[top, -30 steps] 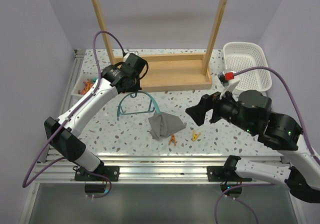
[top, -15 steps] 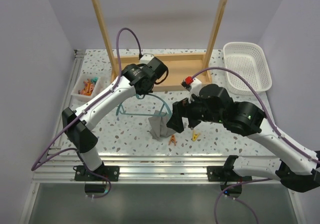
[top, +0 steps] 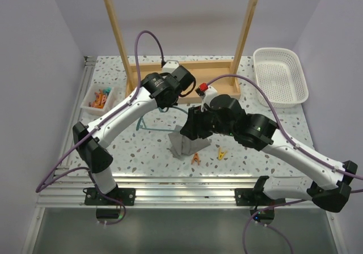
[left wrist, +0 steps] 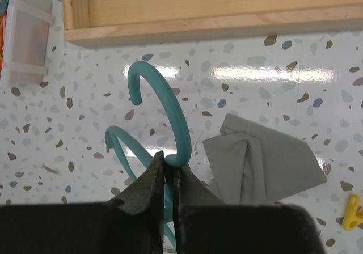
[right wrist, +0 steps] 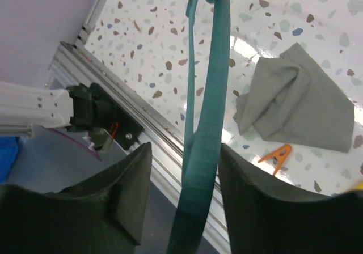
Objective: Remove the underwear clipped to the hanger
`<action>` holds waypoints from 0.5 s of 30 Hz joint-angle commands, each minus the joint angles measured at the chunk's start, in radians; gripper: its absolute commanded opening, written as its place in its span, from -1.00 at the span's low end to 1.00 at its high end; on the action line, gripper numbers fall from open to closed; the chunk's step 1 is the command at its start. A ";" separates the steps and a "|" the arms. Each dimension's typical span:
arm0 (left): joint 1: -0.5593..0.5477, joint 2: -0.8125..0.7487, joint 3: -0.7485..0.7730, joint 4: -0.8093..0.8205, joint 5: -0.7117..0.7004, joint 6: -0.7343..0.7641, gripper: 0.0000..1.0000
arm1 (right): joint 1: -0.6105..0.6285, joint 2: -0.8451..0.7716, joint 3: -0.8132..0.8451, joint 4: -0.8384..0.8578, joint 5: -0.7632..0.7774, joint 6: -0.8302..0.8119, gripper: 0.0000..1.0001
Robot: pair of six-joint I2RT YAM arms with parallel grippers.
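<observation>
1. Both arms, overhead view: the left gripper (top: 164, 102) and the right gripper (top: 191, 130) meet over the hanger (top: 138, 125) at mid-table.
   - The underwear (top: 182, 145) lies crumpled on the table just beside the hanger.
   - An orange peg (top: 196, 159) and a yellow peg (top: 222, 153) lie loose near it.
   - Judgement: unclipping appears complete, and only setting the hanger down looks left.
   - The white basket (top: 276, 50) holds nothing visible.
   - The clear bin (top: 89, 108) at the left edge holds coloured pegs.
2. Left wrist view: the fingers (left wrist: 152, 177) are pressed together on the hanger's neck, just below the hook.
   - The underwear lies to the right of the hook and apart from it.
   - No peg shows on the underwear.
   - One corner of the clear bin shows; its contents cannot be told from here.
3. Right wrist view: the fingers (right wrist: 127, 191) are spread, and one shoulder of the hanger runs between them.
   - Whether the fingers touch the hanger cannot be told.
   - The underwear rests on the table beyond, with the orange peg just beside it.
</observation>
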 commanded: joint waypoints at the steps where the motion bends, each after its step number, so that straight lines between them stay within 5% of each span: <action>1: -0.006 -0.014 0.033 -0.023 -0.030 -0.024 -1.00 | 0.000 0.036 0.013 0.097 0.018 0.013 0.00; 5: -0.006 -0.025 0.033 -0.023 -0.037 -0.010 -1.00 | 0.002 0.056 0.017 0.101 -0.007 -0.011 -0.90; 9: -0.006 -0.051 0.023 -0.004 -0.042 0.010 -1.00 | 0.000 0.062 0.032 0.054 -0.036 -0.037 -1.00; 10: -0.008 -0.058 0.023 0.000 -0.045 0.012 -0.58 | -0.001 0.052 0.024 0.054 -0.034 -0.037 -1.00; 12: -0.005 -0.086 0.023 0.006 -0.069 0.010 -0.08 | -0.001 0.009 0.004 0.045 -0.016 -0.043 -1.00; 14: 0.008 -0.107 0.023 0.022 -0.079 0.009 0.99 | -0.001 -0.030 -0.008 0.023 0.015 -0.056 -1.00; 15: 0.018 -0.129 0.022 0.028 -0.059 0.012 1.00 | -0.001 -0.040 -0.016 0.016 0.035 -0.062 -1.00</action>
